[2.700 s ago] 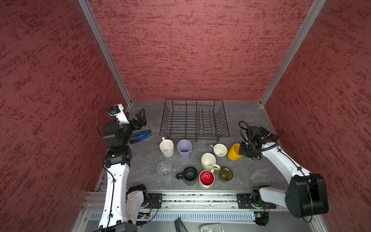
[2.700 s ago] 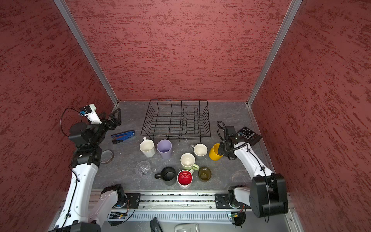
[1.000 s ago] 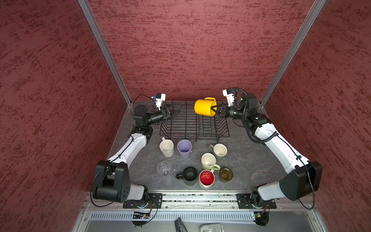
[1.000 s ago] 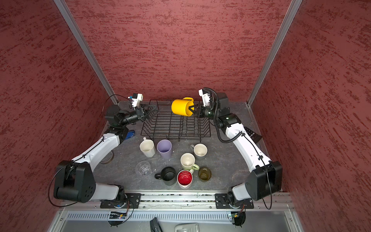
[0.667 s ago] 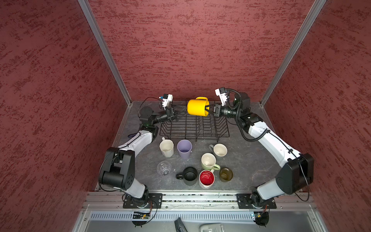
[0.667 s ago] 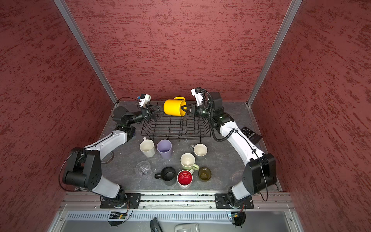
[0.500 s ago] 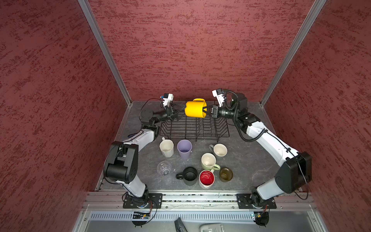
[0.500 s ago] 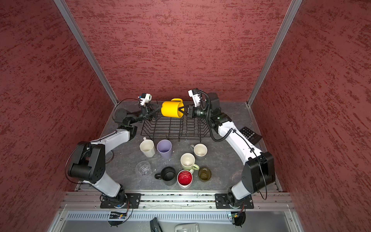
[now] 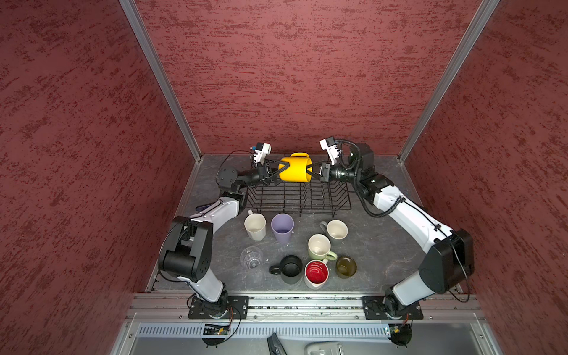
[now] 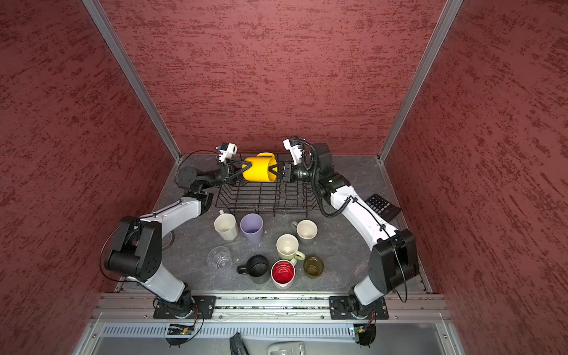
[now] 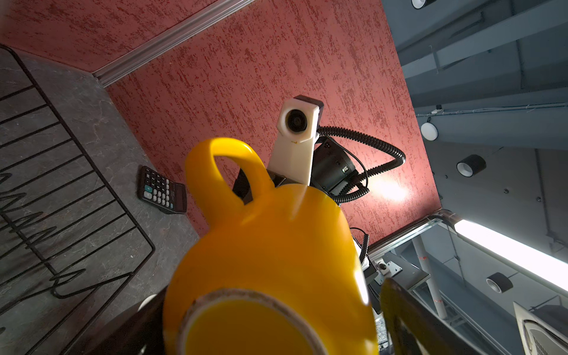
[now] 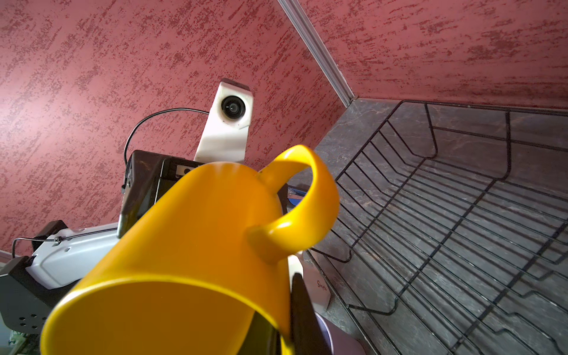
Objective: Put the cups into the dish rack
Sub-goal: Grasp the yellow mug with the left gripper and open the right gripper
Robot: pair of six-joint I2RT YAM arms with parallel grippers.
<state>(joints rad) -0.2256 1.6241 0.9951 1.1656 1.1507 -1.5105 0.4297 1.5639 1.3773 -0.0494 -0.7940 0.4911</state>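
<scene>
Above the rack: yellow mug (image 9: 295, 172) hung on its side over the dish rack (image 9: 339, 196), clear of the wires.
Right jaws: closed on the mug's rim.
Left jaws: spread wide about the mug's base; contact could not be told.
Rack contents: none seen.
Worktop (image 9: 384, 246): eight cups stood in front of the rack, among them lilac tumbler (image 9: 282, 227), black mug (image 9: 291, 269) and clear glass (image 9: 251, 257).
Progress: judged early; first cup not yet set down, eight to follow.

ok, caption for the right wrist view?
Right gripper holds the yellow mug by its rim, sideways over the dish rack; left gripper open at its base.
</scene>
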